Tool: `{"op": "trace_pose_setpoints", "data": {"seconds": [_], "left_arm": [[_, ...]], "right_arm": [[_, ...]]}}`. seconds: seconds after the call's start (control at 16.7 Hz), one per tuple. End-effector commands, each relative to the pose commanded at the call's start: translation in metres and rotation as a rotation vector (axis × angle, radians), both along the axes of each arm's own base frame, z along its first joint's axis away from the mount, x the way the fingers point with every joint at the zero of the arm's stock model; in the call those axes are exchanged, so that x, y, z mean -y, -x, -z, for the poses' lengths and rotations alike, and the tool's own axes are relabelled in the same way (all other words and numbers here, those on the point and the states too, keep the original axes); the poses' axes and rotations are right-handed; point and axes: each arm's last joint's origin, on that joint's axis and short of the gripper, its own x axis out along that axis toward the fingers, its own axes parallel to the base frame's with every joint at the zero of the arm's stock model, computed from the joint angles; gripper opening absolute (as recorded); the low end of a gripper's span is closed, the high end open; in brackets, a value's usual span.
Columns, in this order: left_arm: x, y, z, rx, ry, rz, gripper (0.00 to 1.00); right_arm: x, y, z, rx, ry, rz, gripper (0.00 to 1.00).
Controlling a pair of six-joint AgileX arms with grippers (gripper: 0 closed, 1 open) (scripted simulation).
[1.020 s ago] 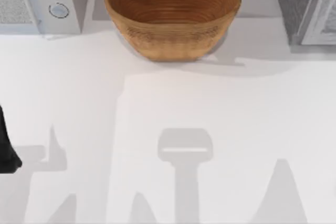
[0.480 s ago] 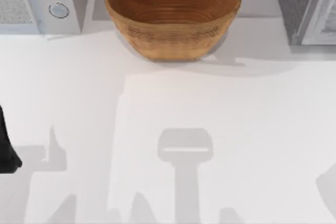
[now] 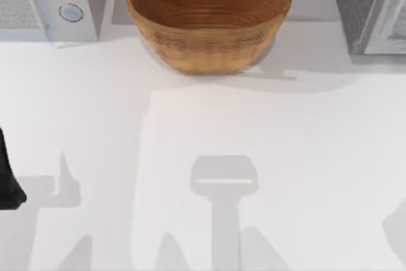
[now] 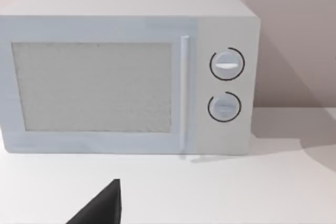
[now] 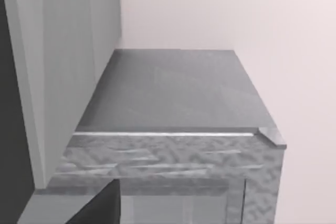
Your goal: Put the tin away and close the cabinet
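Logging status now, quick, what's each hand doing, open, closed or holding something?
Left hand: at the table's left edge, cannot be told.
Right hand: cannot be told.

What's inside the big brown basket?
The basket looks empty: the top view shows just its ribbed brown inside, with no tin in it. Its near wall may hide a little of the bottom.

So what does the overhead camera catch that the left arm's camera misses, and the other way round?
The top view alone shows the brown woven wicker basket at the table's far middle, the grey cabinet at far right, and part of the dark left arm at the left edge. The left wrist view alone shows the microwave's speckled door window and vertical handle head-on. Both show the white microwave with two round dials, and the white table.
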Motion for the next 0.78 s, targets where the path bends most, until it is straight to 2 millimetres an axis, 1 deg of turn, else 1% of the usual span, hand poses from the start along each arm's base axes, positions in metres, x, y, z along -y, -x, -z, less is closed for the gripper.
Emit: {"op": "trace_pose_setpoints", "data": {"seconds": [0.18,0.3,0.42,0.54,0.66,0.78], "left_arm": [[0.0,0.0,0.0,0.0,0.0,0.0,1.0],[0.0,0.0,0.0,0.0,0.0,0.0,1.0],[0.0,0.0,0.0,0.0,0.0,0.0,1.0],[0.0,0.0,0.0,0.0,0.0,0.0,1.0],[0.0,0.0,0.0,0.0,0.0,0.0,1.0],[0.0,0.0,0.0,0.0,0.0,0.0,1.0]], "right_arm": [[-0.027,-0.03,-0.001,0.001,-0.005,-0.002,1.0],[-0.054,-0.053,-0.001,-0.002,-0.01,-0.003,1.0],[-0.089,-0.073,0.0,-0.008,-0.015,-0.003,1.0],[-0.129,-0.087,0.002,-0.017,-0.017,-0.002,1.0],[-0.171,-0.093,0.004,-0.026,-0.015,-0.002,1.0],[-0.211,-0.09,0.005,-0.03,-0.009,-0.001,1.0]]}}
